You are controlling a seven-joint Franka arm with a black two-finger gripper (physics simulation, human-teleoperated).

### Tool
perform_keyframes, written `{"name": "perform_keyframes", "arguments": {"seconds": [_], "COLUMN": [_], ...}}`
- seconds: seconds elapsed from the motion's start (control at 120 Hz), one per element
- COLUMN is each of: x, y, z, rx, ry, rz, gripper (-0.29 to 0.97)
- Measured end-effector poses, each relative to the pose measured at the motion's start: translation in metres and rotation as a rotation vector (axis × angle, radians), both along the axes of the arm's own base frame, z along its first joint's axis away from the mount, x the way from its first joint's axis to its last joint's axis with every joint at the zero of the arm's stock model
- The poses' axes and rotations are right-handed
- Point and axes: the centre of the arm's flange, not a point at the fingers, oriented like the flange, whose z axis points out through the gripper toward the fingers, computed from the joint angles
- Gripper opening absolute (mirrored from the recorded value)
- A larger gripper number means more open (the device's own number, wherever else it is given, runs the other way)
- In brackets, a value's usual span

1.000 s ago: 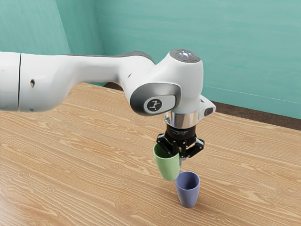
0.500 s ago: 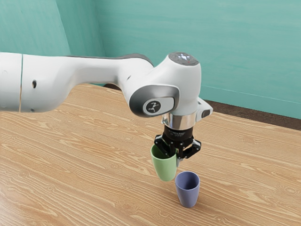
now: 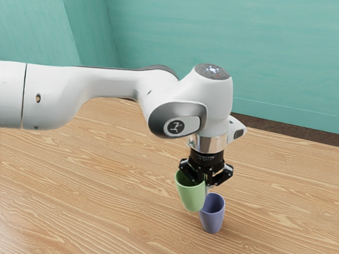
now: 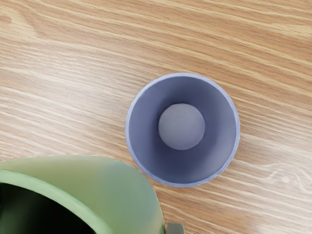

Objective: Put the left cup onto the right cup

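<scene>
Above the grainy wooden table (image 3: 79,174), claw (image 3: 204,179) grips smooth tapered green cup (image 3: 190,197) beside round purple cup (image 3: 213,216).

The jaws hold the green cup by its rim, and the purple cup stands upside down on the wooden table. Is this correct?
Not quite. The purple cup stands upright, with its mouth open upward: the wrist view looks straight down into it, to its bottom. The rest is right: the jaws hold the green cup by its rim.
</scene>
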Motion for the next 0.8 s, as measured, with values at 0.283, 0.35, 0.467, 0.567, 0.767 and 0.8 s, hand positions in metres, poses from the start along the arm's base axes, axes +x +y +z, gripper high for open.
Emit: {"name": "perform_keyframes", "arguments": {"seconds": [0.283,0.35,0.467,0.567,0.767,0.8], "x": [0.001,0.001,0.004,0.006,0.015,0.017], "y": [-0.002,-0.002,-0.002,-0.002,0.009,0.011], "z": [0.001,0.002,0.008,0.012,0.013,0.013], "rx": [-0.004,-0.005,-0.010,-0.012,-0.011,-0.010], "ry": [-0.004,-0.007,-0.016,-0.023,-0.022,-0.022], "rz": [0.035,0.041,0.052,0.058,0.078,0.080], "gripper": [-0.10,-0.10,-0.10,-0.10,-0.10,-0.10]}}
